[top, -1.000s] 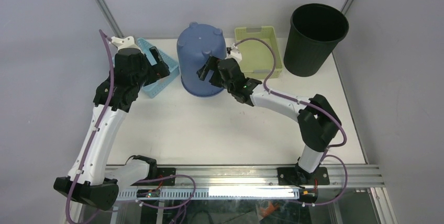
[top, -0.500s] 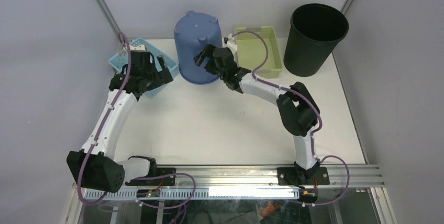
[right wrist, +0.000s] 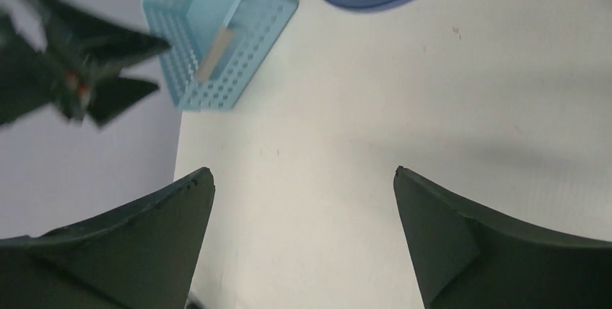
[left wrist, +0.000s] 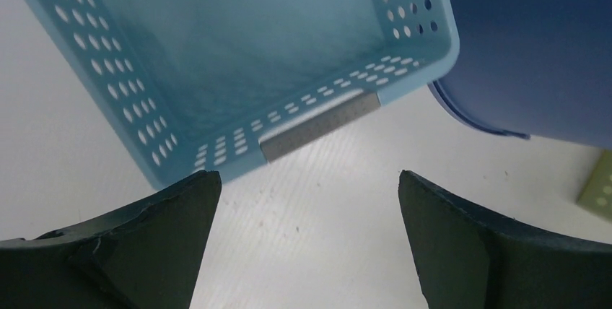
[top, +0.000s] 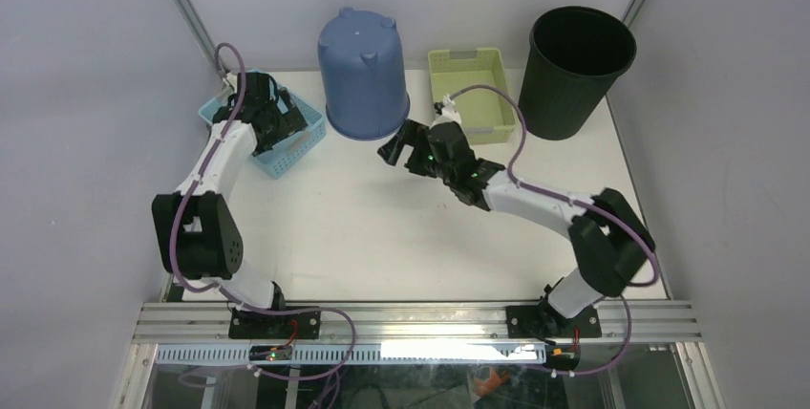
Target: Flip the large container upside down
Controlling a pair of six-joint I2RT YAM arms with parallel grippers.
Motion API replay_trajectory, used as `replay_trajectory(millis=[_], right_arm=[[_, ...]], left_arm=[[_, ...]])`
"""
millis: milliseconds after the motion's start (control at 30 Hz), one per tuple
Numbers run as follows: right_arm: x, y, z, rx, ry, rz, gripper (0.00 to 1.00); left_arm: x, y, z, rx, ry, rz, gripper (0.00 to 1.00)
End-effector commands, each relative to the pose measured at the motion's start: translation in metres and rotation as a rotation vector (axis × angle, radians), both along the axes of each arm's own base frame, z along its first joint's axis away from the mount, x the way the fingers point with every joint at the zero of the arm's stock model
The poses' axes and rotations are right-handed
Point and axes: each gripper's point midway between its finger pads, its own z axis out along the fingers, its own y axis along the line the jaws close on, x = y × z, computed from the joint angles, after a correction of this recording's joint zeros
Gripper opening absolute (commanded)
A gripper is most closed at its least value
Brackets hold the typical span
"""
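— What was the setting?
— A white table (top: 382, 237) with grey walls around it. The large container (top: 363, 75), blue, stood mouth down at the far edge with its feet uppermost, between a pale blue basket (top: 282, 156) and a green tray (top: 468, 94).
— And the grippers?
— Both gaped wide and held nothing. The right gripper (top: 399, 149) hung just in front of the container, apart from it. The left gripper (top: 289, 120) hovered over the basket. A black bin (top: 578, 65) stood far right.
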Motion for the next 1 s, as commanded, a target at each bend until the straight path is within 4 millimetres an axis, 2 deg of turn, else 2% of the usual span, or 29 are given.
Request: replay_trajectory(millis=[0,133,200,267,400,567,667,767,833,900,967], right_arm=[[-0.044,-0.038,0.011,-0.053,-0.039,0.068,0.99],[-0.071,-0.084,-0.002,-0.113,-0.015,-0.008,0.99],[-0.080,-0.104,-0.001,-0.131,-0.023,-0.045,0.99],[-0.086,-0.121,0.001,-0.156,-0.028,-0.085,0.99],[-0.092,-0.150,0.012,-0.191,-0.060,-0.165,1.00],[-0.090,-0.171,0.026,-0.224,-0.121,-0.228,1.00],[-0.087,-0.176,0.029,-0.246,-0.134,-0.242,0.99],[-0.086,-0.178,0.033,-0.270,-0.128,-0.244,0.99],[-0.085,-0.180,0.036,-0.273,-0.132,-0.252,0.99],[-0.084,-0.179,0.038,-0.268,-0.145,-0.251,1.00],[-0.083,-0.177,0.039,-0.260,-0.152,-0.244,0.99]], left_arm=[[0.045,0.027,0.017,0.162,-0.086,0.006,0.99],[0.063,0.020,-0.016,0.169,-0.038,-0.080,0.99],[0.059,0.012,-0.037,0.117,0.019,-0.100,0.99],[0.047,0.002,-0.041,0.057,0.033,-0.101,0.98],[0.006,-0.016,-0.039,-0.035,0.055,-0.130,0.97],[-0.077,-0.030,-0.060,-0.095,0.191,-0.169,0.99],[-0.113,-0.049,-0.051,-0.159,0.206,-0.224,0.96],[-0.131,-0.066,-0.018,-0.154,0.187,-0.301,0.97],[-0.117,-0.069,0.021,-0.136,0.087,-0.313,0.99],[-0.094,-0.064,0.049,-0.106,-0.007,-0.275,0.99],[-0.065,-0.054,0.052,-0.077,-0.046,-0.183,0.99]])
